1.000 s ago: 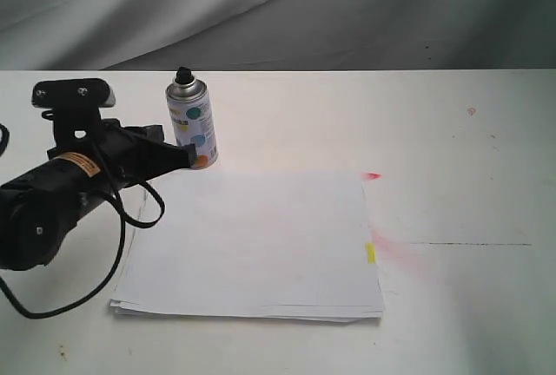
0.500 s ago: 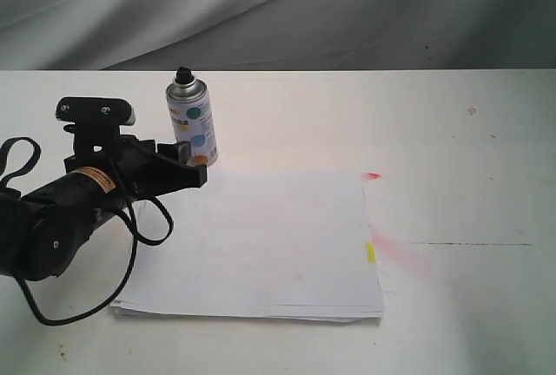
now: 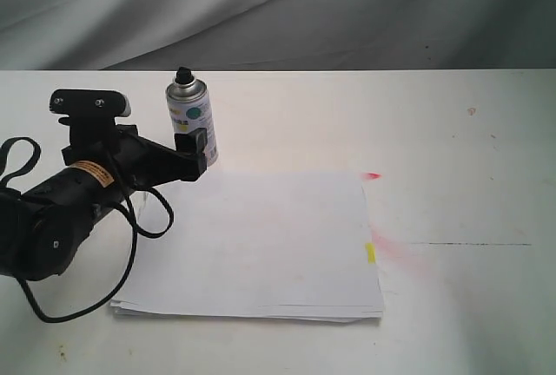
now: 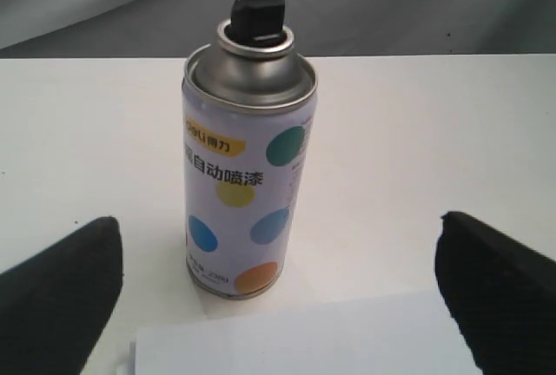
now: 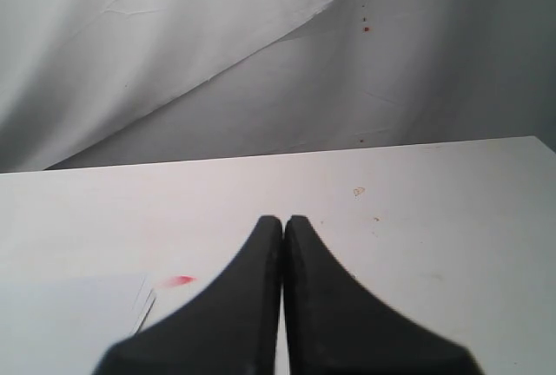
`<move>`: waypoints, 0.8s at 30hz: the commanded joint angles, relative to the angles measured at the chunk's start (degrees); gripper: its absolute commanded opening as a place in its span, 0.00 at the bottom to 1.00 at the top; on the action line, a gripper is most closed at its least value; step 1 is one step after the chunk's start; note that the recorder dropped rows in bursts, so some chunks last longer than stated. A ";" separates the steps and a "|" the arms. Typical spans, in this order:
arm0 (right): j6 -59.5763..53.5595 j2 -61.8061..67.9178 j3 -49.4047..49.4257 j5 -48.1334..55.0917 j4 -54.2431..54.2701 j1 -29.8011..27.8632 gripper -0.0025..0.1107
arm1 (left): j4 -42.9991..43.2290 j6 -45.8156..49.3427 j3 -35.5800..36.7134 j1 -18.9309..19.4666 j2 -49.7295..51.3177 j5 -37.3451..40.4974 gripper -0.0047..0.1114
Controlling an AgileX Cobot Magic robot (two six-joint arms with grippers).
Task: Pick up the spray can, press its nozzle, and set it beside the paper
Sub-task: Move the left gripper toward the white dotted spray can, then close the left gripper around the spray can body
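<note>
The spray can [image 3: 192,123] stands upright on the white table just past the far left corner of the paper [image 3: 252,245], with its black nozzle [image 3: 183,75] on top. My left gripper [image 3: 187,151] is open at the can's lower half, and one finger overlaps the can's base. In the left wrist view the can [image 4: 248,175] and nozzle [image 4: 258,12] stand ahead of the left gripper [image 4: 278,227], between its wide-apart fingers [image 4: 61,297] and clear of both. The paper's edge [image 4: 295,340] lies below. My right gripper [image 5: 283,219] is shut and empty.
Red spray stains [image 3: 372,175] mark the table beside the paper's right edge, near the yellow mark [image 3: 370,253]. A grey cloth backdrop [image 3: 278,10] hangs behind the table's far edge. A black cable [image 3: 130,245] loops from the left arm over the paper's left side.
My left gripper has moved toward the can. Its near finger now overlaps the can's base in the exterior view. Can and paper have not moved.
</note>
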 commanded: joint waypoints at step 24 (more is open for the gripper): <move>0.00 0.08 0.15 -0.58 -0.77 -0.47 0.02 | -2.21 5.98 -16.22 -0.32 22.54 -14.16 0.82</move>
